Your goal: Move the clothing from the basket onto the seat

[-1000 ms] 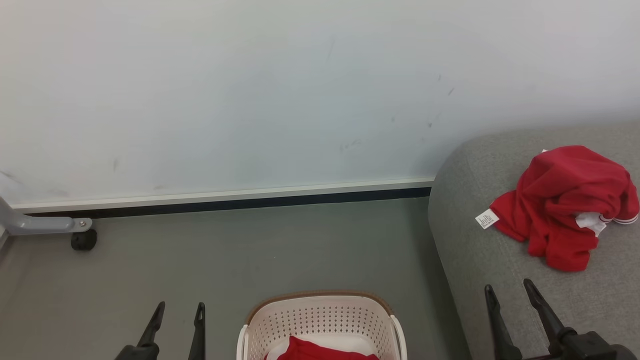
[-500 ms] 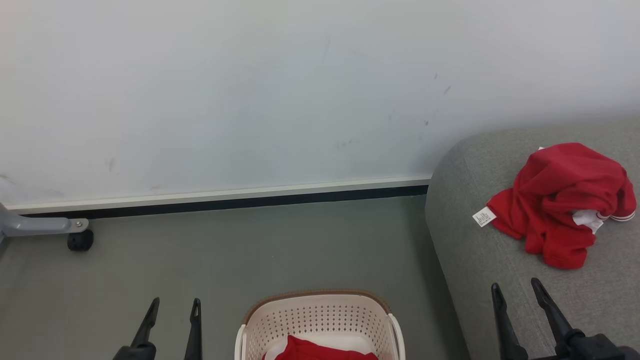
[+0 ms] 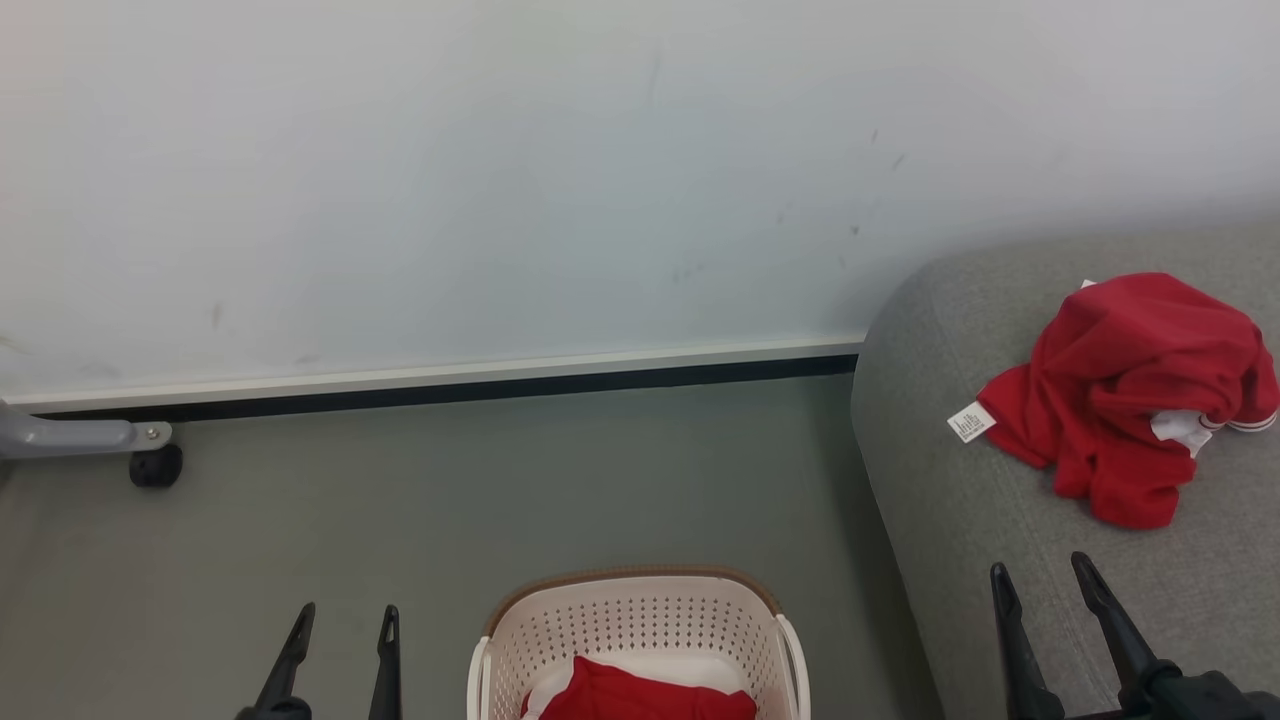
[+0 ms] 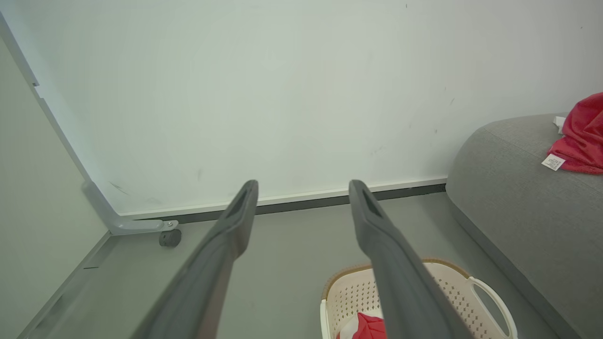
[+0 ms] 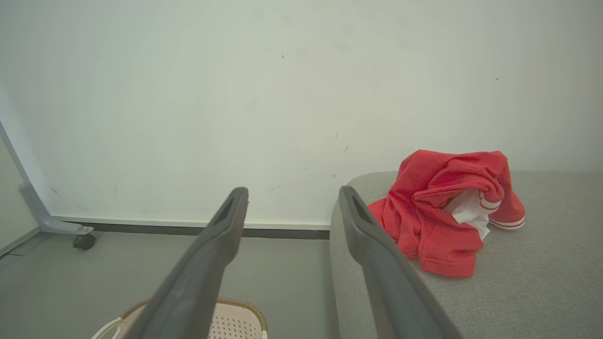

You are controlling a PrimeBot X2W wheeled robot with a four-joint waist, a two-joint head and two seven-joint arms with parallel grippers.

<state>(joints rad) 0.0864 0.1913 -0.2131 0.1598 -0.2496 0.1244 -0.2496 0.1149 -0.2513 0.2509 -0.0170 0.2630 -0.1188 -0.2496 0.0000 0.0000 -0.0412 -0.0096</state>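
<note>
In the head view the basket (image 3: 640,615) sits at 6 o'clock, cut by the bottom edge; a red piece (image 3: 640,695) lies in it (how much lies below cannot be told); a second garment (image 3: 1130,390) lies crumpled on the seat (image 3: 950,520) at 3 o'clock; the left gripper (image 3: 350,607) at 7 and the right gripper (image 3: 1040,562) at 5 stand parted, holding nothing, bases cut off.

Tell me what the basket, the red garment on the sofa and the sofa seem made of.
Basket: probably moulded plastic, matte cream, rows of regular holes, brown woven-look rim. Red garment: soft knit-like fabric, crumpled in loose folds. Sofa: grey woven upholstery, matte, textured weave.
</note>
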